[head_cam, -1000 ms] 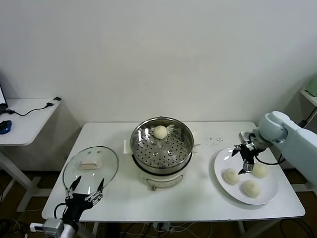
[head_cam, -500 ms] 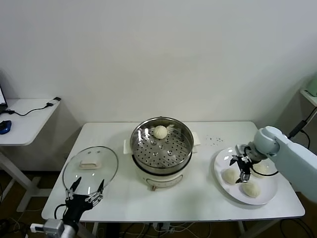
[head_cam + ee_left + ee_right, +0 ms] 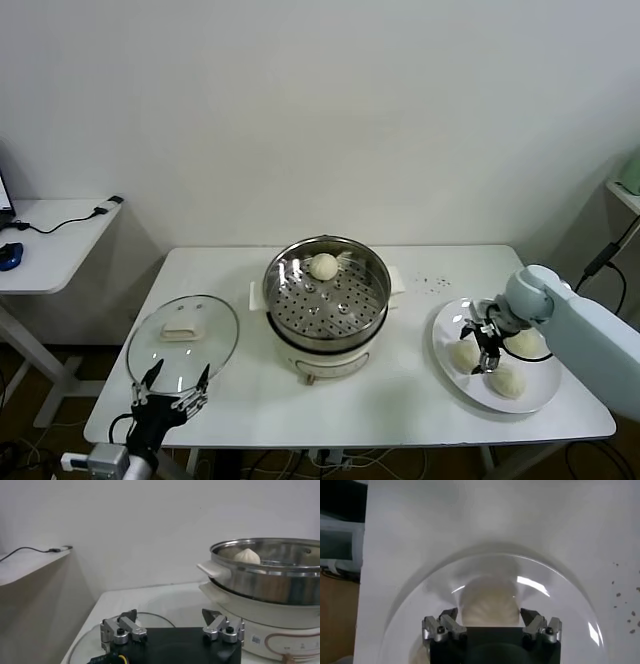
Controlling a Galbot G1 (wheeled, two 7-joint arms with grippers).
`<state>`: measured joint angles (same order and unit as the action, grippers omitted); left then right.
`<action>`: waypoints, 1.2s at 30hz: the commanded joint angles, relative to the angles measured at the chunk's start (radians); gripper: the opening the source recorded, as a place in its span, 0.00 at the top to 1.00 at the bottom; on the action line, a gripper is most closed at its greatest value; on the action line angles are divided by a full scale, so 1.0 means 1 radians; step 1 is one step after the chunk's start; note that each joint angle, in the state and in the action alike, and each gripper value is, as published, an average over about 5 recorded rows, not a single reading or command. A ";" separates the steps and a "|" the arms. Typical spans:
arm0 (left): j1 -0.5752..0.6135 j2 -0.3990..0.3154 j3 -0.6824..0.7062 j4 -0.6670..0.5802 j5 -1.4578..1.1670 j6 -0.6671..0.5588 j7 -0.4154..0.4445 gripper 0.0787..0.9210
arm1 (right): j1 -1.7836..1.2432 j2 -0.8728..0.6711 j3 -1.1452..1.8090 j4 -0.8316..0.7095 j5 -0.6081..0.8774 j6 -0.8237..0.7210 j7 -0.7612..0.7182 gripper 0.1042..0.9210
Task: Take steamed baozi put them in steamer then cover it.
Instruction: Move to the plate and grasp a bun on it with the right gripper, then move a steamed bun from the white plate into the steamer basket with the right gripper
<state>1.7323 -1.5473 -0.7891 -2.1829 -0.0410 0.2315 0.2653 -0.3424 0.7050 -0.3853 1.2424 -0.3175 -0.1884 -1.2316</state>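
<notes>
Now | right end effector (image 3: 478,345): fingers wide apart, straddling pale domed baozi (image 3: 465,355) | nothing gripped | left end effector (image 3: 168,385): spread, idle

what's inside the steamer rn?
One baozi sits on the perforated tray at the far side of the steamer; the rest of the tray shows bare. The near inner wall is hidden by the rim. The lid is off.
</notes>
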 commanded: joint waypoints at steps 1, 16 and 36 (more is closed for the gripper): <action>0.001 0.000 0.000 0.000 0.001 0.000 0.000 0.12 | -0.011 0.010 0.007 -0.009 -0.013 0.004 0.008 0.12; -0.003 0.000 0.002 0.000 0.001 0.000 0.000 0.12 | -0.006 -0.001 0.031 -0.007 -0.008 0.001 -0.010 0.38; -0.048 -0.006 -0.001 -0.010 -0.012 0.015 0.002 0.12 | 1.028 0.135 -0.667 0.018 0.601 -0.169 -0.131 0.37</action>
<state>1.6953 -1.5519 -0.7906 -2.1892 -0.0488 0.2435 0.2661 0.3042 0.7290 -0.7924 1.2809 0.0677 -0.3012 -1.3324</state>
